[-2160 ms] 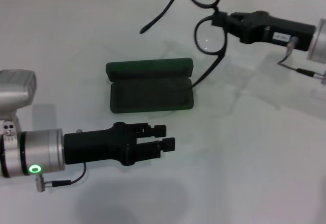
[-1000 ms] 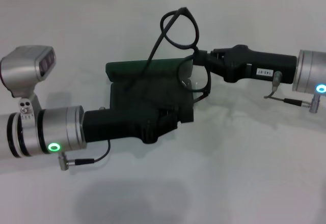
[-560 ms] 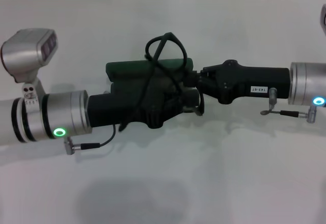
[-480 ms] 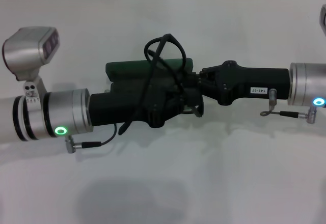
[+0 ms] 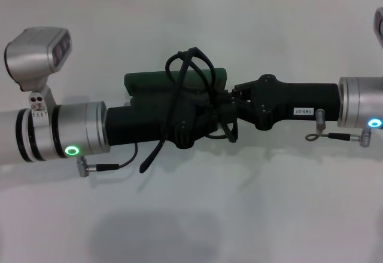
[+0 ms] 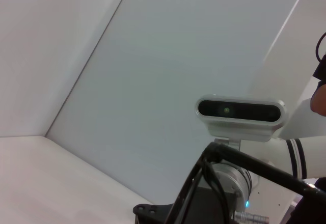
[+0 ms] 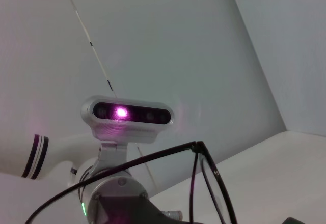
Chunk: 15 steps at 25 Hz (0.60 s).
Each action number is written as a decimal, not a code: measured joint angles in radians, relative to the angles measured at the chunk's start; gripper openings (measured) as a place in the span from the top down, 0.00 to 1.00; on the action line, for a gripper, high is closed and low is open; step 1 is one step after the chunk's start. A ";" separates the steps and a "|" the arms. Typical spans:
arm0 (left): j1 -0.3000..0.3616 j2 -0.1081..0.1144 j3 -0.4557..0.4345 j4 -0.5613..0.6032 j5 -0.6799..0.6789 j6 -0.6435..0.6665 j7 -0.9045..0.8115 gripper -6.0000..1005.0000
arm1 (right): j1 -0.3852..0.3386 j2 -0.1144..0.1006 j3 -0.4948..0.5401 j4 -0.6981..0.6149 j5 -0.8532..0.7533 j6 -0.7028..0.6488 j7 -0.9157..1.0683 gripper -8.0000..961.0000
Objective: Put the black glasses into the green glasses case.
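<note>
Both hands, grips untellable, meet over the green glasses case (image 5: 143, 81), tangled black glasses (image 5: 190, 75) between

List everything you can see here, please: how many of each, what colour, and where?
Case: one, dark green, open on the table's middle, mostly hidden under the claws.
Glasses: one pair, black, above the case between the claws, one arm trailing toward the front.
Table: one, white, under everything.
Left claw: one, black, reaching in over the case.
Right claw: one, black, meeting it from the right.
Wrist cameras: silver, one on each arm.
</note>
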 joint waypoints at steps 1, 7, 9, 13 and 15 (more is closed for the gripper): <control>0.000 0.000 0.000 0.000 0.000 0.000 0.000 1.00 | 0.001 0.000 0.000 0.000 0.000 0.000 0.000 0.93; 0.000 0.000 0.000 0.000 0.000 0.000 0.000 1.00 | 0.002 0.000 -0.001 0.000 0.000 -0.001 -0.001 0.93; 0.000 0.000 0.000 0.000 0.000 0.000 0.001 1.00 | 0.001 0.000 -0.001 0.000 0.001 -0.002 -0.002 0.93; 0.000 0.001 0.000 0.000 0.001 0.002 0.001 1.00 | -0.003 0.000 0.003 0.000 0.004 -0.002 -0.005 0.93; 0.002 0.001 0.000 0.000 0.001 0.007 0.000 1.00 | -0.008 -0.001 0.009 -0.001 0.012 -0.001 -0.009 0.93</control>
